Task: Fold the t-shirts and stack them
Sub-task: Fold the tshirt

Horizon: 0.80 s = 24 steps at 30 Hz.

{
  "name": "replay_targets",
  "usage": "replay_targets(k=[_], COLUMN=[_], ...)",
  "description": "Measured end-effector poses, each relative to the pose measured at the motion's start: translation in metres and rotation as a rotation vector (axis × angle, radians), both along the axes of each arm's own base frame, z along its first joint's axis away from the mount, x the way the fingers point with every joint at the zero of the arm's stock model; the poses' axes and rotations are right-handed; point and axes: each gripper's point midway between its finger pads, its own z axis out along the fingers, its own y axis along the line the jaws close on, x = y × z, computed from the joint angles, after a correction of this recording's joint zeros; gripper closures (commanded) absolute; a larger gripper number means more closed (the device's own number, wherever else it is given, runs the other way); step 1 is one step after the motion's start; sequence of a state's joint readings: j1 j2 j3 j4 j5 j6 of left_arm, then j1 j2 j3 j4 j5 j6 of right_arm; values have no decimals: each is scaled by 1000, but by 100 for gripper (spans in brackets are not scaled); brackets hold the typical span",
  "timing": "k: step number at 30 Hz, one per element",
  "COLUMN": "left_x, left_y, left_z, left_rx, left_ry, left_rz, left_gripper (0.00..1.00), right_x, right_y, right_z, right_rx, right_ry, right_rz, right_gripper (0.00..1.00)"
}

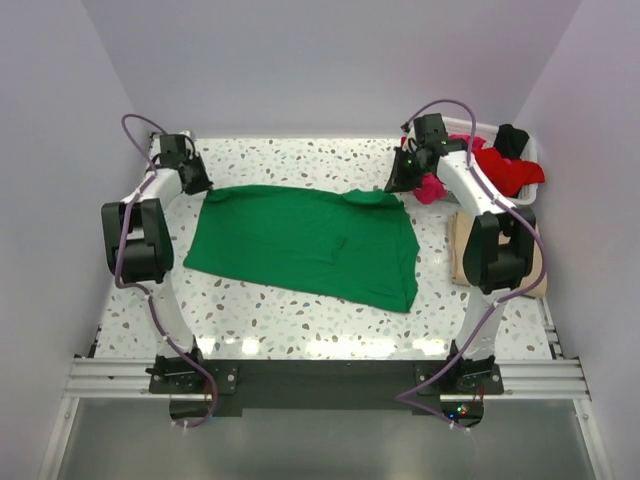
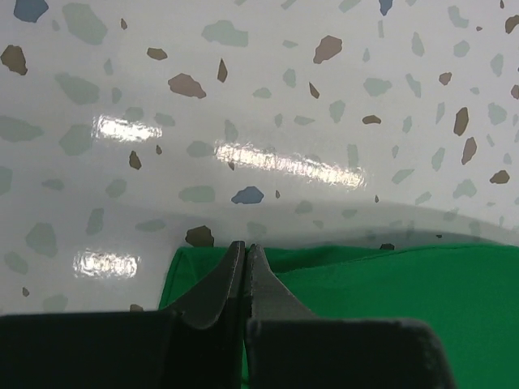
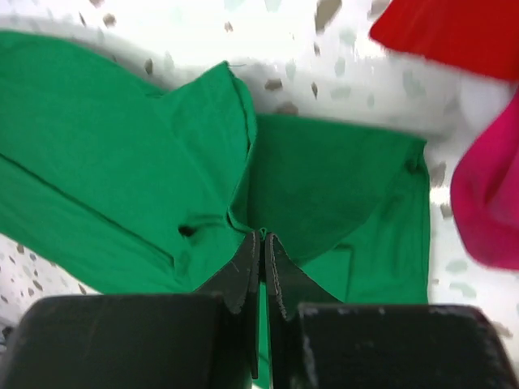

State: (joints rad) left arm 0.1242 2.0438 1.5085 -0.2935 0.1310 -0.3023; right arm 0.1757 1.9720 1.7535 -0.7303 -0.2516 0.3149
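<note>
Item 1: green t-shirt [image 1: 305, 245]. It is spread out at the centre of the top view, on the speckled table [image 1: 300, 320], with its far edge lifted. One sleeve is folded over at its upper right corner.

Item 2: left gripper [image 2: 246, 247]. It is seen at the upper left of the top view, at the shirt's upper left corner. Its jaws are pressed together, with the tips over the cloth's edge. Cloth is pinched between them.

Item 3: right gripper [image 3: 261, 237]. It is placed at the shirt's upper right corner. Its jaws are likewise closed tight, and creases in the green cloth run toward the tips. The cloth is gripped.

Item 4: white basket [image 1: 530, 165]. It is found at the upper right of the top view. A red t-shirt [image 1: 505, 172] and a black t-shirt [image 1: 512, 138] are held in it. A magenta t-shirt [image 1: 432, 188] is draped out at its left side.

Item 5: tan t-shirt [image 1: 460, 250]. It is laid flat at the right of the top view, partly hidden by the right arm.
</note>
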Motion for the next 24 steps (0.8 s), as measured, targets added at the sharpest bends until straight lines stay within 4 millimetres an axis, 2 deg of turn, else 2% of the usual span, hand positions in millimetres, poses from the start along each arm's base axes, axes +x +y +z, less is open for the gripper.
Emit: replay_targets(k=[5,14,24], left_x=[-13,-31,-48], left_y=[6,17,26], left_z=[3,-2,-7], left_rx=[27,86,139], left_ry=[12,47,84], left_rz=[25,33,57], left_gripper=[100,100,100], right_x=[-38,-89,-133], right_y=[-5,-9,-3], right_z=[-7,17,-5], right_rx=[-12,-17,-45], right_ry=[81,119,245], right_rz=[22,57,103], right_gripper=[100,100,100])
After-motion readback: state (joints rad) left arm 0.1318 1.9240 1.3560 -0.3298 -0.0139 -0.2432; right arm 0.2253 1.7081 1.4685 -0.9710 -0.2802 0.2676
